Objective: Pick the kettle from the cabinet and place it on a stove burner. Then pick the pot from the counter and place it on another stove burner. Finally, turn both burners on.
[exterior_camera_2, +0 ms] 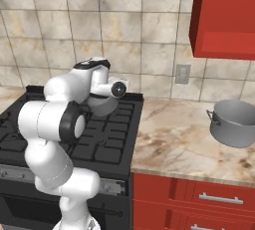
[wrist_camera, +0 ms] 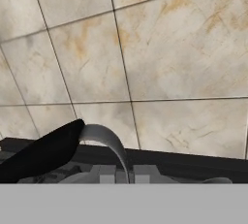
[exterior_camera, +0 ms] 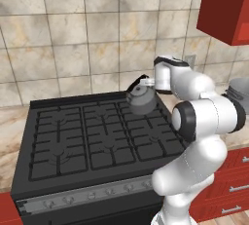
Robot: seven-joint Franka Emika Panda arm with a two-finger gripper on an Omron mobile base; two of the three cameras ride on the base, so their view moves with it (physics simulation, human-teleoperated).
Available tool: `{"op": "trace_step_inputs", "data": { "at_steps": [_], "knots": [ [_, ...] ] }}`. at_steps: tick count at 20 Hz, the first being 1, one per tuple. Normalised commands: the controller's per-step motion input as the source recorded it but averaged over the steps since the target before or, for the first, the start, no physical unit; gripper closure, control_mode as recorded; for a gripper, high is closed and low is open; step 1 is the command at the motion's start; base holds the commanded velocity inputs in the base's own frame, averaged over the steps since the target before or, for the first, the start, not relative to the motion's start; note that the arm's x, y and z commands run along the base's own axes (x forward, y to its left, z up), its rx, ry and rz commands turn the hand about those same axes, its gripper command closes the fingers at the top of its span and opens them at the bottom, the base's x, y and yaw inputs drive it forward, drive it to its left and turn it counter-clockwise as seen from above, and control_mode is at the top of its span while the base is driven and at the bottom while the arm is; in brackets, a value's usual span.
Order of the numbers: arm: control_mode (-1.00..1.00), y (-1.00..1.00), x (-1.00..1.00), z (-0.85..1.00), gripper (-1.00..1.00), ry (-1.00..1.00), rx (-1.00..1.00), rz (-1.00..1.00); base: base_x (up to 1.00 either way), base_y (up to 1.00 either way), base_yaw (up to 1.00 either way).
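The small grey kettle (exterior_camera: 141,101) with its black arched handle (exterior_camera: 137,81) sits low over the back right burner (exterior_camera: 146,118) of the black cooktop. I cannot tell whether it touches the grate. My gripper (exterior_camera: 149,83) reaches in from the right and is shut on the kettle's handle. In the right base view the kettle (exterior_camera_2: 103,106) is partly hidden behind my arm. The hand view shows the black handle (wrist_camera: 43,152) and a curved grey part of the kettle (wrist_camera: 109,140) against the tiled wall. The wide grey pot (exterior_camera_2: 234,122) stands on the marble counter (exterior_camera_2: 174,142) to the right of the stove.
The red wall cabinet (exterior_camera_2: 226,15) hangs above the counter at the right. Red drawers with silver handles (exterior_camera_2: 214,196) lie under the counter. A silver knob panel (exterior_camera: 87,196) runs along the stove front. A wall outlet (exterior_camera_2: 183,73) sits on the tiles behind the counter.
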Motion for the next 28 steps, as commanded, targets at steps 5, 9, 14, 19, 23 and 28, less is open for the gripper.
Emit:
{"op": "trace_step_inputs", "data": {
  "at_steps": [5,9,14,19,23,28],
  "knots": [
    [-1.00,0.00,0.23,-0.09,1.00,0.00,0.02,0.00,0.00,0.00,0.00],
    [-1.00,0.00,0.22,-0.15,1.00,0.00,0.00,0.00,0.00,0.00,0.00],
    [-1.00,0.00,0.22,-0.17,1.00,0.00,0.01,0.00,0.00,0.00,0.00],
    [-1.00,0.00,0.17,-0.16,1.00,0.00,0.02,0.00,0.00,0.00,0.00],
    [-1.00,-0.03,0.13,-0.15,1.00,0.00,0.03,0.00,0.00,0.00,0.00],
    [-1.00,-0.04,0.15,-0.18,1.00,0.00,0.02,0.00,0.00,0.00,0.00]
  ]
}}
